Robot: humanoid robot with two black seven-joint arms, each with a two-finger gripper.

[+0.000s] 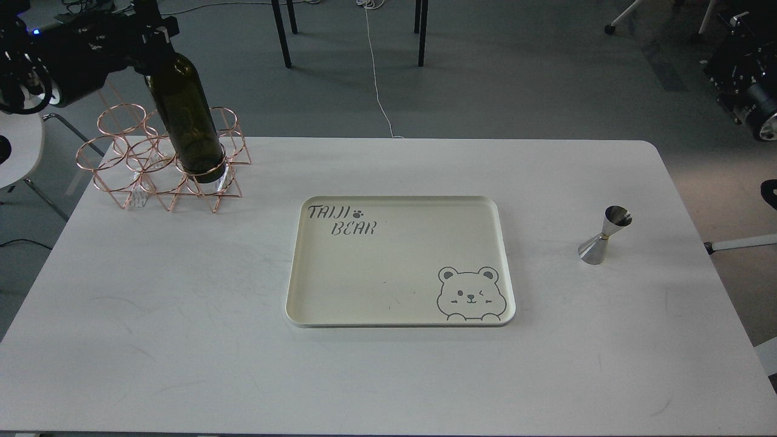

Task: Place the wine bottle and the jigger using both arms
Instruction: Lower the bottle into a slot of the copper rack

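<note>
The dark olive-green wine bottle (184,118) stands nearly upright at the back left, tilted slightly, with its base inside the front right ring of a copper wire rack (118,159). My left gripper (153,41) is shut on the bottle's neck, which it hides. The silver jigger (604,235) stands upright on the white table (182,340) at the right, untouched. Part of my right arm (748,85) shows at the upper right edge; its gripper is in view.
A cream tray (292,273) with a bear drawing and "TAIJI BEAR" lettering lies in the table's middle, with nothing in it. The rack has several rings. Chair legs and a cable are on the floor behind the table.
</note>
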